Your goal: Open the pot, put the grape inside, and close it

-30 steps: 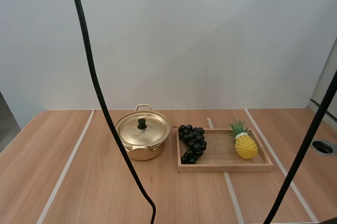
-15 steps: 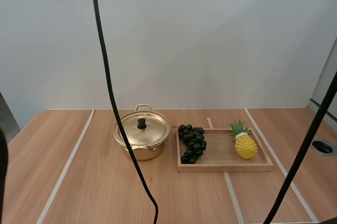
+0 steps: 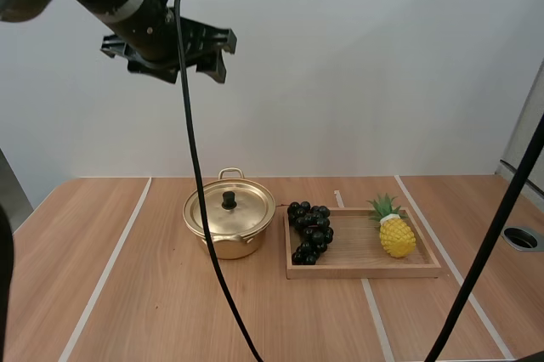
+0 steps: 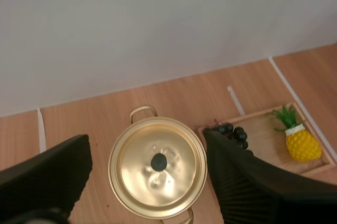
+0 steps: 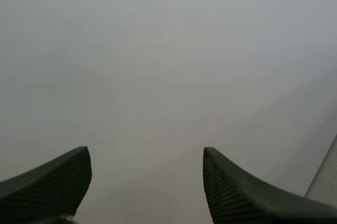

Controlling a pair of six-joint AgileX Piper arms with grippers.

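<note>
Two tools and four items on the counter [image 3: 127,294] are recorded.

1. Left tool [image 3: 170,60]. Logged in the upper left of the high view, well above the counter. One second ago no arm was seen in that view; half a second ago only a dark tip was seen at its top edge. The fingers are spread wide and nothing is held. In the left wrist view the pot is seen far below, framed between the two fingers.

2. Right tool [image 5: 146,153]. The fingers are set apart with their ribbed faces turned to each other, and nothing is held between them. A plain grey surface is faced.

3. Pot [image 3: 228,239]. Gold, placed near the centre of the high view, just left of the tray. No shift is noted over the last second.

4. Lid [image 3: 242,211]. Seated on the pot, with a black knob [image 3: 229,200] upright at its middle.

5. Bunch of grapes [image 3: 311,233]. Dark, laid at the left end of the wooden tray [image 3: 365,270], close to the pot. No shift is noted.

6. Pineapple [image 3: 397,235]. Yellow, laid at the right end of the tray. No part in the task is assigned to it.

Assessment: only the left arm has changed. Its arrival above the pot is judged to be the approach for lifting the lid. The task is taken to be at its start, with the lid on and the grapes untouched. A descent onto the knob, one finger to each side, is judged to be called for next.
</note>
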